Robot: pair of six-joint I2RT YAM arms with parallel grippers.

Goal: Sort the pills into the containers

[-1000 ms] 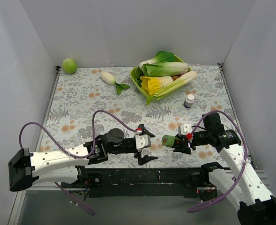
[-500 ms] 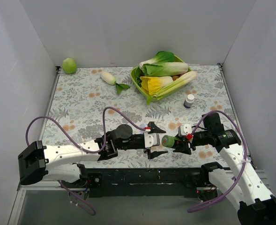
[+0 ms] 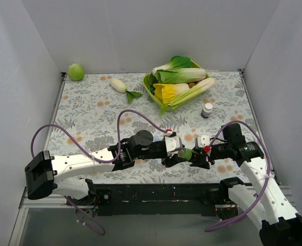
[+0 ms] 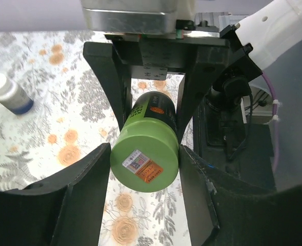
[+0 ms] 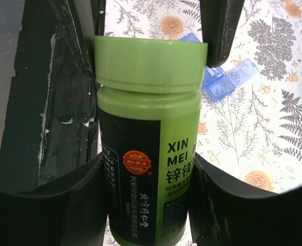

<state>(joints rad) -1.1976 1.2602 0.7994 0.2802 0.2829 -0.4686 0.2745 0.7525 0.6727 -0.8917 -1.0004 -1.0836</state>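
Your left gripper (image 4: 144, 154) has come in from a little way out to the side over the last second. It now has one of its fingers (image 4: 89, 189) on each side of the cap (image 5: 151, 61) of the green pill bottle (image 3: 185, 152). Both fingers sit hard up against the cap's rim. From these views I cannot tell whether they are pressing on it or only flanking it, so check that before you twist.

Your right gripper (image 3: 199, 154) has barely shifted. It stays clamped on the bottle's labelled body and holds it tilted cap end up above the tabletop (image 3: 89, 113), with the cap pointing straight into the left gripper.

The approach looks finished, and the step in hand is most likely unscrewing the cap. The pills are not in view, presumably still sealed inside, so no sorting has begun.

The blue pill box (image 5: 217, 84) lies on the tabletop underneath the left arm's wrist, just past the cap end of the bottle. It shows best in the right wrist view, because the left arm hides most of it from above.

Since the box sits off to the left of the cap, pills could spill around it if the cap comes off while the bottle is only partly tilted up. You will probably want the right gripper to tip the mouth further upward before the cap comes free.
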